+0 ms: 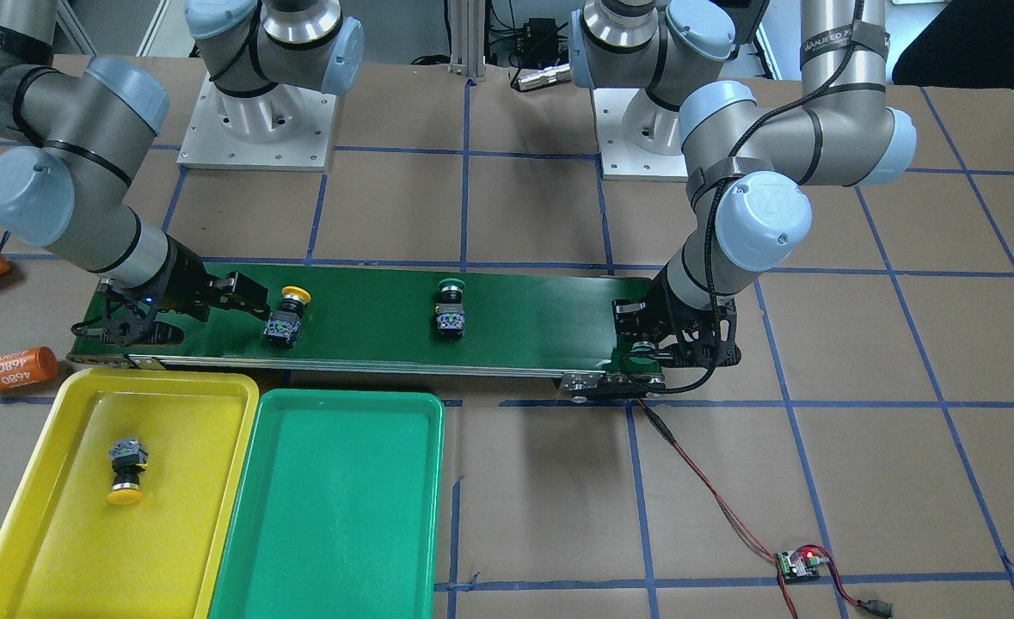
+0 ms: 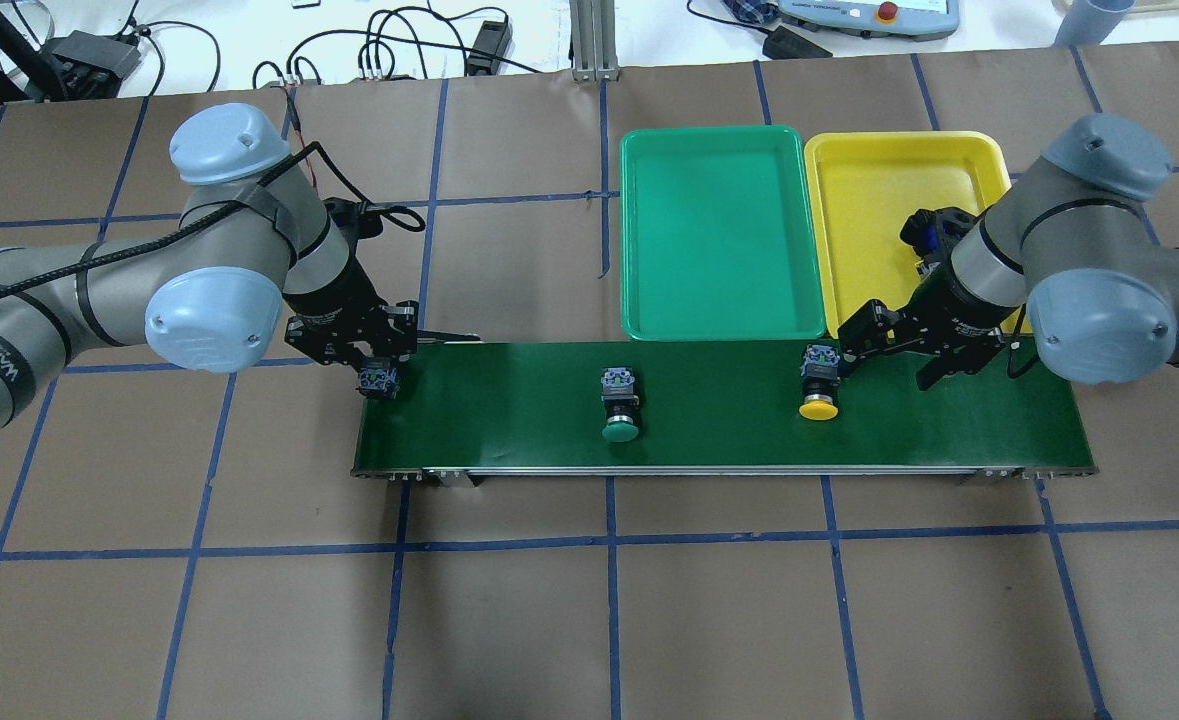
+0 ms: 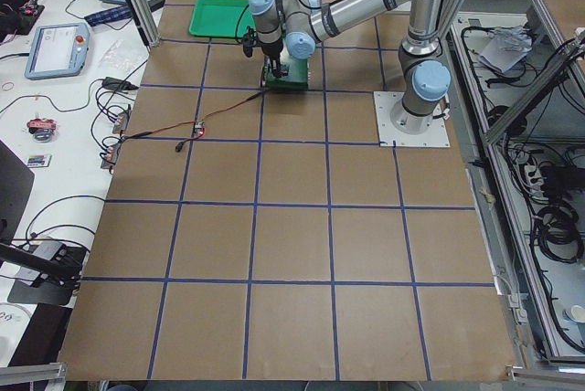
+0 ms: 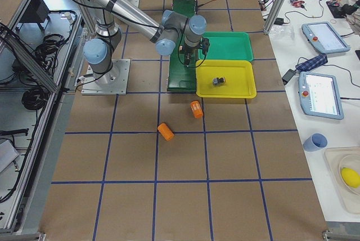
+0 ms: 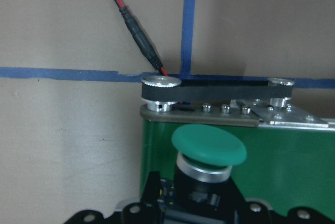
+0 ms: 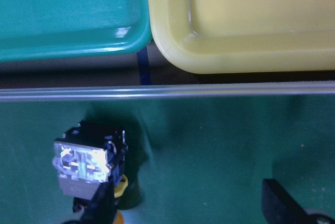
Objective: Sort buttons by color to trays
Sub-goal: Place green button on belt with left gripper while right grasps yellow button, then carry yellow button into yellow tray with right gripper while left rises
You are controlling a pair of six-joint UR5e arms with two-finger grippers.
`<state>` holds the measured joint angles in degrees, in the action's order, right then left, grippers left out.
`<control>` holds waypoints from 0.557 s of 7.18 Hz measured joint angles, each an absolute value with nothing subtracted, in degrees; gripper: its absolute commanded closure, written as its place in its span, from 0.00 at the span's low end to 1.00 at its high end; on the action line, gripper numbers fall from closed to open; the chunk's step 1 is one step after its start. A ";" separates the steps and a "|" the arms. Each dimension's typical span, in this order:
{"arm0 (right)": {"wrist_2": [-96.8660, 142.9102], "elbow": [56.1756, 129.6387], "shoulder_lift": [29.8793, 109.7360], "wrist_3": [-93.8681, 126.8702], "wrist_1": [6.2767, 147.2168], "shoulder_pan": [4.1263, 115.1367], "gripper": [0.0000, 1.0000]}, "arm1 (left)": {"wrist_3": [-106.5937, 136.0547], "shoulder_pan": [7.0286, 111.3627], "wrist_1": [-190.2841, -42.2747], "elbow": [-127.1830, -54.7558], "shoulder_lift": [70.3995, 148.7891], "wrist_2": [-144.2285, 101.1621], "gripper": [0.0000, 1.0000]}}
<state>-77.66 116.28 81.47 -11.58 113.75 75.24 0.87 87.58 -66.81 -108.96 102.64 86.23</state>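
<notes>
Over the tabletop, the overhead view puts the yellow tray [image 2: 879, 200] at 1 o'clock, with the green tray [image 2: 719, 230] touching its 9 o'clock side. The conveyor belt [image 2: 719, 440] runs just below both. The right pincer [image 2: 894, 352] hangs spread and empty over the belt's 3 o'clock end, and a yellow-capped button [image 2: 819, 385] lies just beside its finger, at 9 o'clock of it. A green-capped button [image 2: 619, 405] lies mid-belt. At the belt's 9 o'clock end the left pincer [image 2: 377, 368] is opening over a third button [image 2: 381, 380].

From across the table, the front-facing view shows a sorted yellow button [image 1: 126, 471] lying inside the yellow tray, while the green tray holds nothing.

The left wrist view shows the third button's green cap right ahead of the pincer, over the belt's end.

The right wrist view shows the yellow-capped button off to 8 o'clock, with one finger at 5 o'clock and nothing gripped.

By my reading, one of the four is sorted, and one yellow and two greens are left.
</notes>
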 measured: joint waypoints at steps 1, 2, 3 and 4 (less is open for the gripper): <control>-77.79 116.16 81.49 -12.32 113.79 75.23 0.00 | 0.77 87.57 -66.93 -108.89 102.54 86.25 0.00; -77.86 116.07 81.52 -12.58 113.81 75.24 0.00 | 0.58 87.59 -67.01 -108.73 102.41 86.28 0.00; -77.86 116.06 81.53 -12.64 113.82 75.23 0.00 | 0.52 87.61 -67.29 -108.43 102.01 86.40 0.00; -77.80 116.08 81.51 -12.63 113.82 75.24 0.00 | 0.49 87.55 -68.20 -107.44 101.21 86.62 0.00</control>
<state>-77.80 116.08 81.51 -12.63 113.82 75.24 0.49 87.55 -68.20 -107.44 101.21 86.62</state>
